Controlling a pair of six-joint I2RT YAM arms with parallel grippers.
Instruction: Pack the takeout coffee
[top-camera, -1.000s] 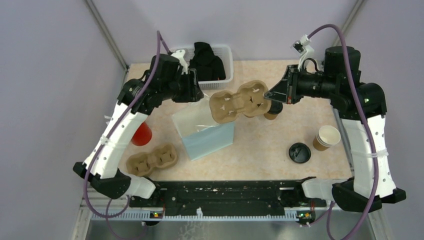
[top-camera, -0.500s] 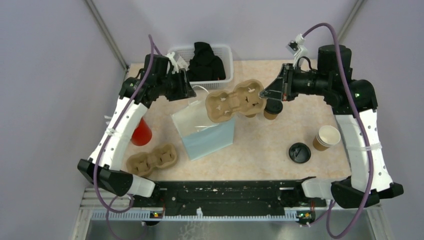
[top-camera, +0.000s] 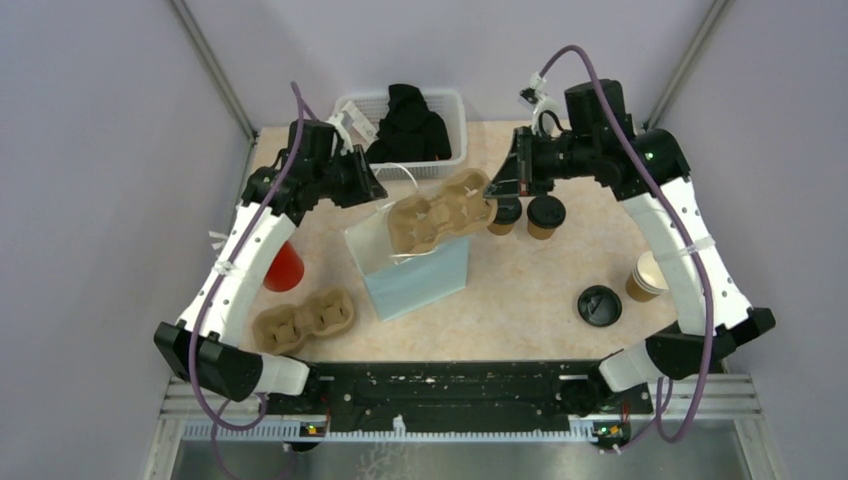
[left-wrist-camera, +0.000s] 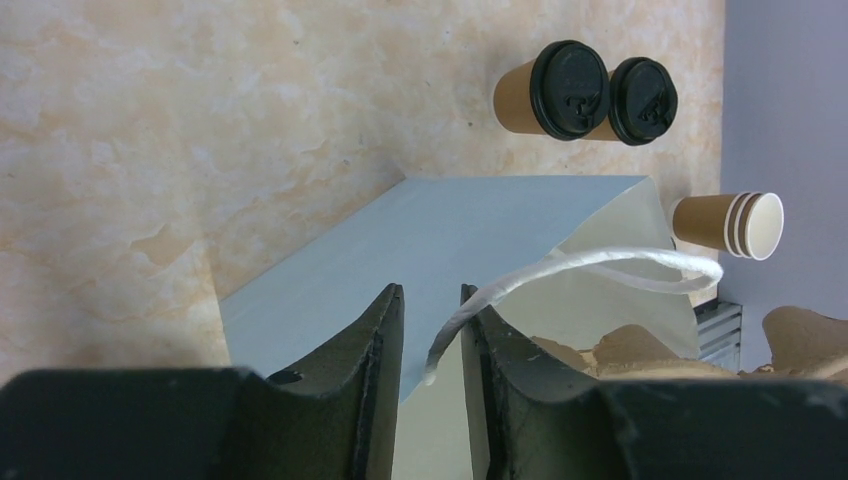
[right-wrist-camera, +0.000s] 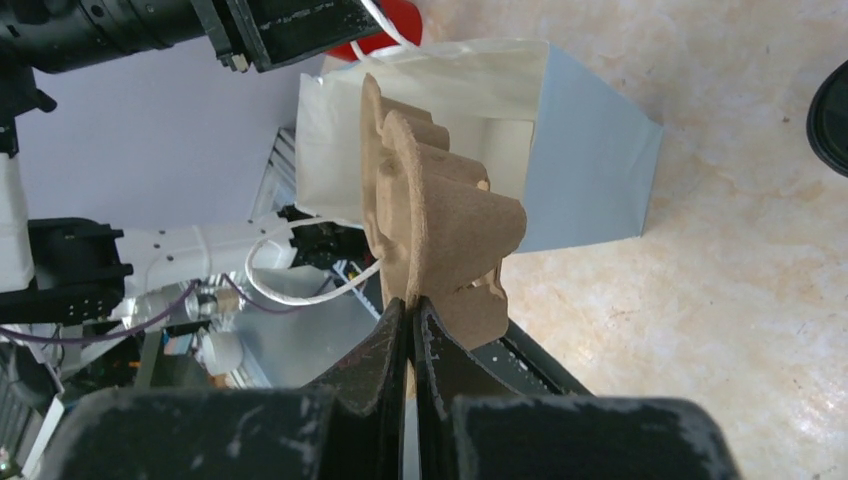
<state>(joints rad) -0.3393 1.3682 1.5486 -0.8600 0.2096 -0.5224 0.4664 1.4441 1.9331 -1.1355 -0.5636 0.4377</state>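
Two lidded takeout coffees stand on the table right of a blue paper bag; both also show in the left wrist view. My right gripper is shut on the edge of a brown cup carrier and holds it, tilted, over the bag's open mouth. My left gripper is closing on the bag's rim by the white string handle, jaws narrowly apart around it.
A second carrier and a red cup sit at the front left. A stack of open paper cups and a loose black lid sit at the right. A white basket holding something black stands at the back.
My right arm has swung left, carrying the carrier from beside the coffees to over the bag's mouth. My left gripper has moved down and slightly left, still at the bag's rim.
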